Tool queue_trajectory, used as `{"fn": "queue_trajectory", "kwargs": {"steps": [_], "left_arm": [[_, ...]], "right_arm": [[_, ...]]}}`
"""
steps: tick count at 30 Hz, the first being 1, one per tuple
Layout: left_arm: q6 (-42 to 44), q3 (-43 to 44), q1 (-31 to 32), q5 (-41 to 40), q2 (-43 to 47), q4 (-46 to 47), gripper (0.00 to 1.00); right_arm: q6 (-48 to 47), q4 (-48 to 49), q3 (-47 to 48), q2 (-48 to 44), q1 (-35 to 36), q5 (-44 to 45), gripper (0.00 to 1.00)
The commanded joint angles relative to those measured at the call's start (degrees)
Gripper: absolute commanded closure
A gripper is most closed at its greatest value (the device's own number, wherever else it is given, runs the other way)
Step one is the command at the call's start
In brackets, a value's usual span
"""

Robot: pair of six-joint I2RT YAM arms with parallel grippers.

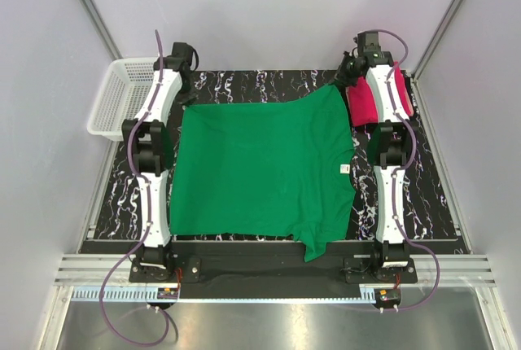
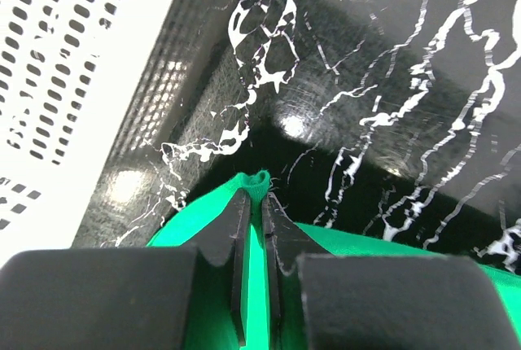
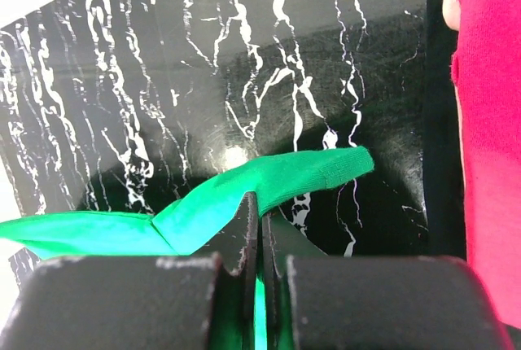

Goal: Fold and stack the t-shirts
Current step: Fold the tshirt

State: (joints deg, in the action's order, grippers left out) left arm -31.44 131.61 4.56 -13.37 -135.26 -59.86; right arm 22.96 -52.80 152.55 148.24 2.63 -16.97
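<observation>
Since our left gripper [image 2: 255, 203] and right gripper [image 3: 259, 207] are each clamped on just a sliver at the far corners of the green shirt [image 1: 260, 167], a quick tug could slip one free. It lies flat mid bench [image 1: 427, 203], sleeve over the near edge. Pink shirt [image 1: 362, 102] hugs the far-right corner, basket [image 1: 122, 98] sits just off the far-left; we've got little room toward the near edge.

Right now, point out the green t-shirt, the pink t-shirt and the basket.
green t-shirt [image 1: 260, 167], top view, middle of its body.
pink t-shirt [image 1: 362, 104], top view, its left half.
basket [image 1: 122, 94], top view, bare mesh floor.

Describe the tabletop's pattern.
The tabletop is black with white marble veins; best in left wrist view.
</observation>
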Motion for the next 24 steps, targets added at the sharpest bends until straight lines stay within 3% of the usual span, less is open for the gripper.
{"fn": "queue_trajectory", "kwargs": {"steps": [1,24], "left_arm": [[1.47,0.23,-0.51,-0.96,5.27,1.94,0.93],[4.72,-2.67,-0.69,-0.78,8.08,2.02,0.93]], "right_arm": [[-1.43,1.12,0.29,-6.12,0.44,1.59,1.00],[-2.57,0.68,-1.82,-11.40,0.35,0.98,1.00]]}}
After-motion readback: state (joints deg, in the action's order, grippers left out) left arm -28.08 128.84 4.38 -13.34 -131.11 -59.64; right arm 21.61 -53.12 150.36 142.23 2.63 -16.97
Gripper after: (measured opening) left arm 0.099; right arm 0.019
